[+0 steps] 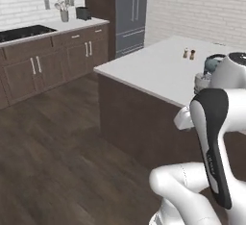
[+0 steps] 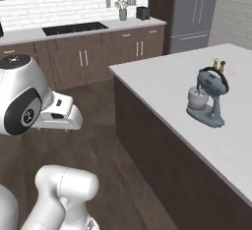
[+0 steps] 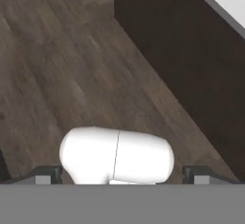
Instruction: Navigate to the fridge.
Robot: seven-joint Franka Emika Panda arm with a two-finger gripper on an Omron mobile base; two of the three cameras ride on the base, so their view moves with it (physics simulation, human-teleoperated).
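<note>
The fridge (image 1: 130, 15), top centre of the left base view and far beyond the island (image 1: 158, 68), looks heavy and rigid, best taken by its vertical bar handles, while the gripper (image 3: 119, 177) has its fingers spread, holding nothing.

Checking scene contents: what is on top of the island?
On the island stand a blue-grey stand mixer and two small shakers near its far side. The robot's arm covers part of the mixer in the left base view.
</note>
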